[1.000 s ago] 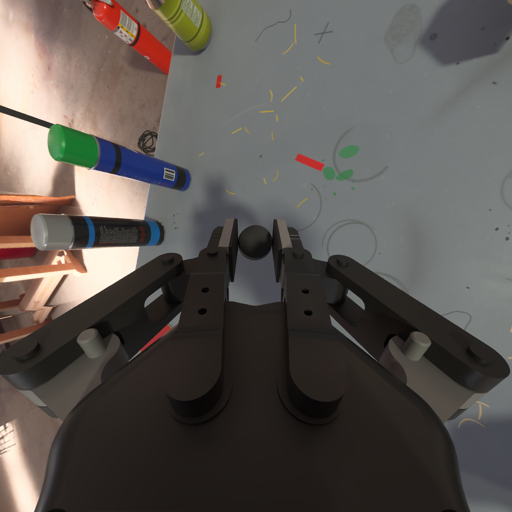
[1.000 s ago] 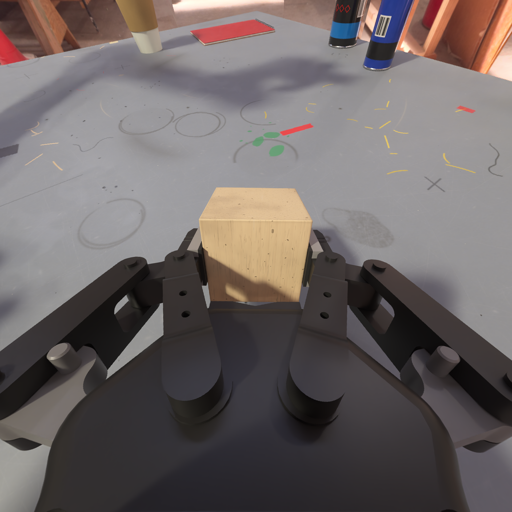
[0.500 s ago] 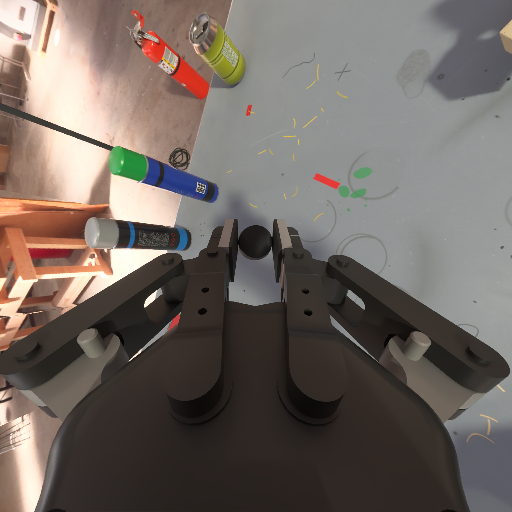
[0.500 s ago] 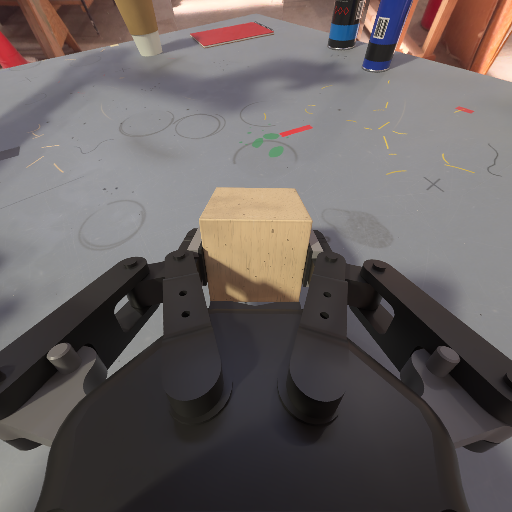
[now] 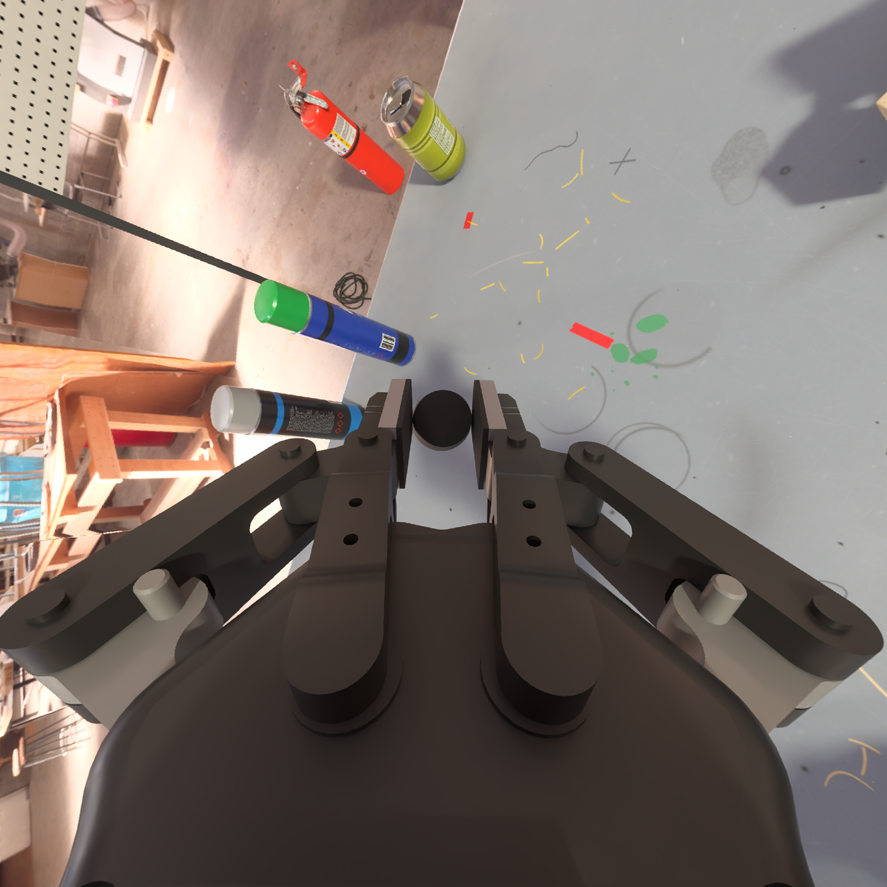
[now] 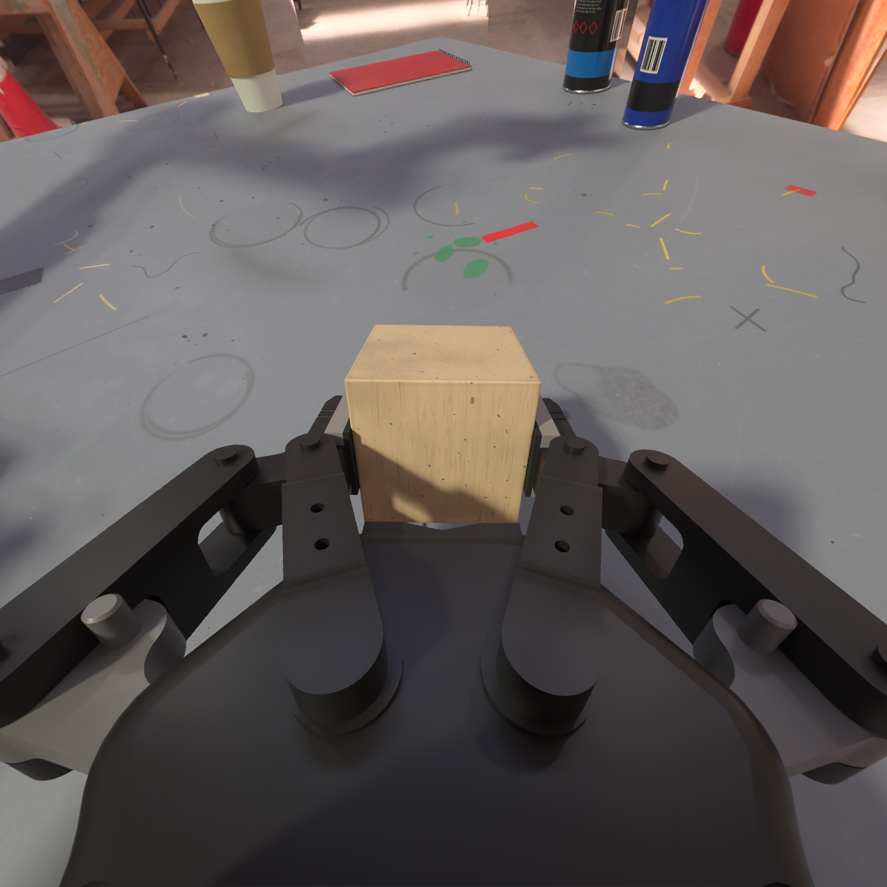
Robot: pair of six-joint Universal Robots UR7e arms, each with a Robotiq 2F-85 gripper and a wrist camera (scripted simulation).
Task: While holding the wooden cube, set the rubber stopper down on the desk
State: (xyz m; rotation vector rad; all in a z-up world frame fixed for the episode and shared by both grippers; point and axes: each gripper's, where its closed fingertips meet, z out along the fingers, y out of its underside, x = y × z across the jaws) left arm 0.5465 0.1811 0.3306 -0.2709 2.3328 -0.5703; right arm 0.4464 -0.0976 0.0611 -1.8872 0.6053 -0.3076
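My left gripper (image 5: 442, 408) is shut on the black rubber stopper (image 5: 441, 418) and holds it high above the grey desk (image 5: 720, 432), close to the desk's left edge. My right gripper (image 6: 442, 422) is shut on the pale wooden cube (image 6: 441, 432) and holds it above the desk (image 6: 240, 336). A corner of the cube shows at the right edge of the left wrist view (image 5: 882, 108).
A blue spray can with a green cap (image 5: 336, 324), a black and blue spray can (image 5: 288, 413) and a yellow-green drink can (image 5: 425, 129) stand along the desk's left edge. A red notebook (image 6: 401, 72) and a paper cup (image 6: 242, 53) are at the far side.
My left gripper has risen with the stopper: the desk and cans look smaller and more floor shows. The right gripper and cube have barely moved.
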